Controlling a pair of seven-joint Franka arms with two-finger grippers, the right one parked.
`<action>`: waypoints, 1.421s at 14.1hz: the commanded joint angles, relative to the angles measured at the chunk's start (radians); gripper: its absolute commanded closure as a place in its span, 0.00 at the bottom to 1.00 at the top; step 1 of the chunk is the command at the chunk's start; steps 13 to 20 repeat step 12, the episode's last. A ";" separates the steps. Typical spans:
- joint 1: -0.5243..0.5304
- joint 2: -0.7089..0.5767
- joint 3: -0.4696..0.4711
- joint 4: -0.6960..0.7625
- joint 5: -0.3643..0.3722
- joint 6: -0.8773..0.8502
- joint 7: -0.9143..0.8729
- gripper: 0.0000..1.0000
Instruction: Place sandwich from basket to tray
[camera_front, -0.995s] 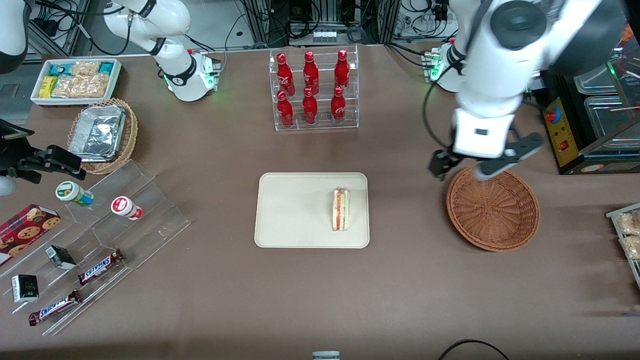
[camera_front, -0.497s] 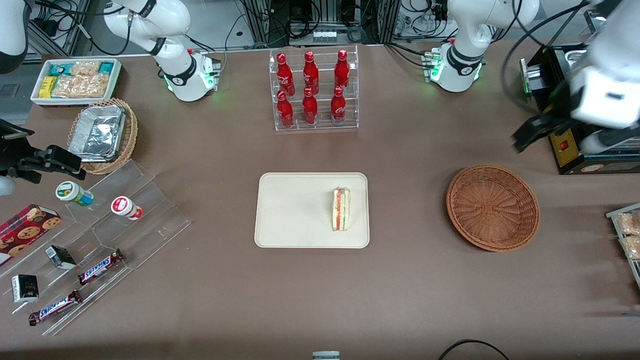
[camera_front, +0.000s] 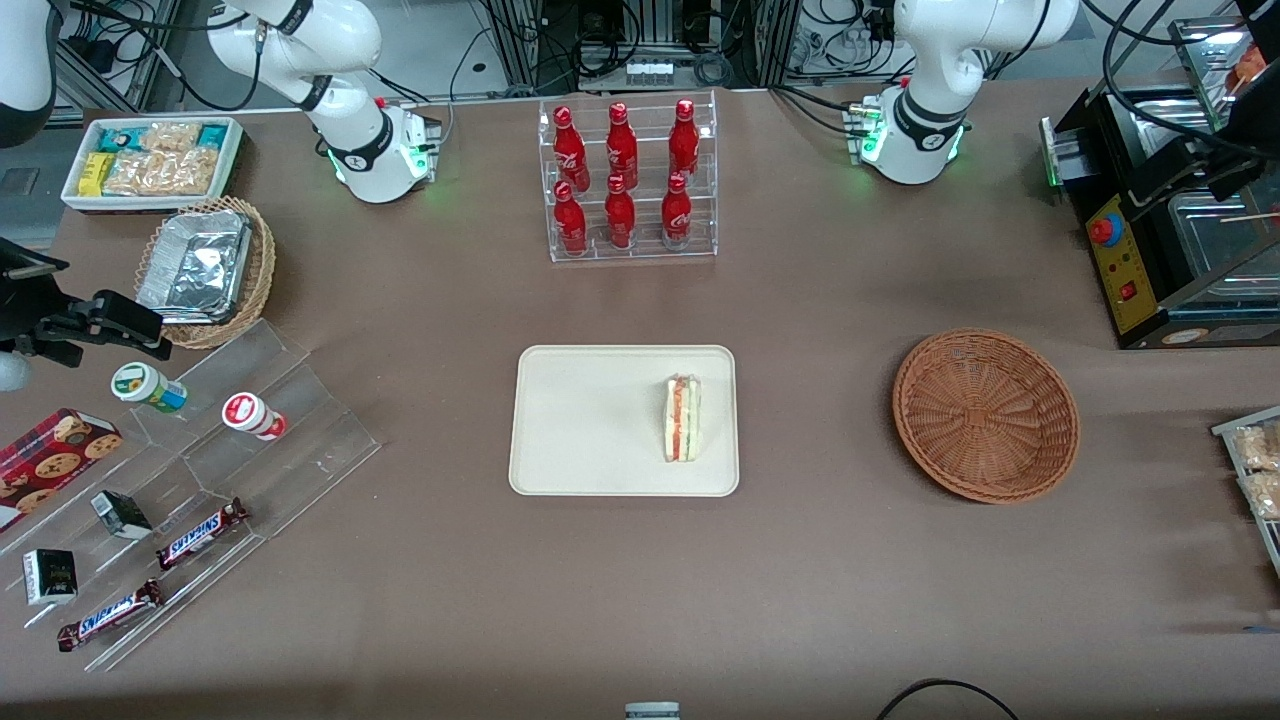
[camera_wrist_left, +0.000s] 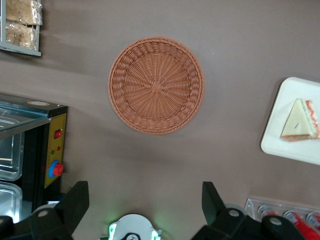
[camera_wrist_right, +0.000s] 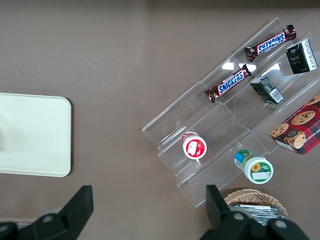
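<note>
Front view: sandwich lies on the tray, near the tray edge twd the working arm's end, striped filling edge up. Basket sits on the table well apart from the tray, twd the working arm's end, nothing in it. Gripper is high up at that end of the table, over the black appliance, only dark parts showing at the frame edge; can't tell finger spread from here. Bottle rack w/ six red bottles stands farther from the camera than the tray. Twd the parked arm's end: stepped acrylic shelf w/ Snickers bars, white bin of snacks, tan basket w/ foil container.

Left wrist view: looks straight down from a height. Gripper has fingers spread wide, nothing between them, well above the table. Basket shows whole and empty. Tray is only partly in frame; here the sandwich shows its triangular white bread face, which the front view doesn't give. Appliance's red knob is visible.

Right wrist view: no sandwich, no empty basket, no working gripper. Shows one end of the tray, bare, plus the acrylic shelf close up w/ two small cups and a cookie box.
</note>
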 joint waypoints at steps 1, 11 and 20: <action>0.127 -0.038 -0.118 -0.035 -0.011 -0.033 0.074 0.00; 0.209 -0.024 -0.207 0.000 -0.015 -0.073 0.112 0.00; 0.209 -0.024 -0.207 0.003 -0.017 -0.071 0.112 0.00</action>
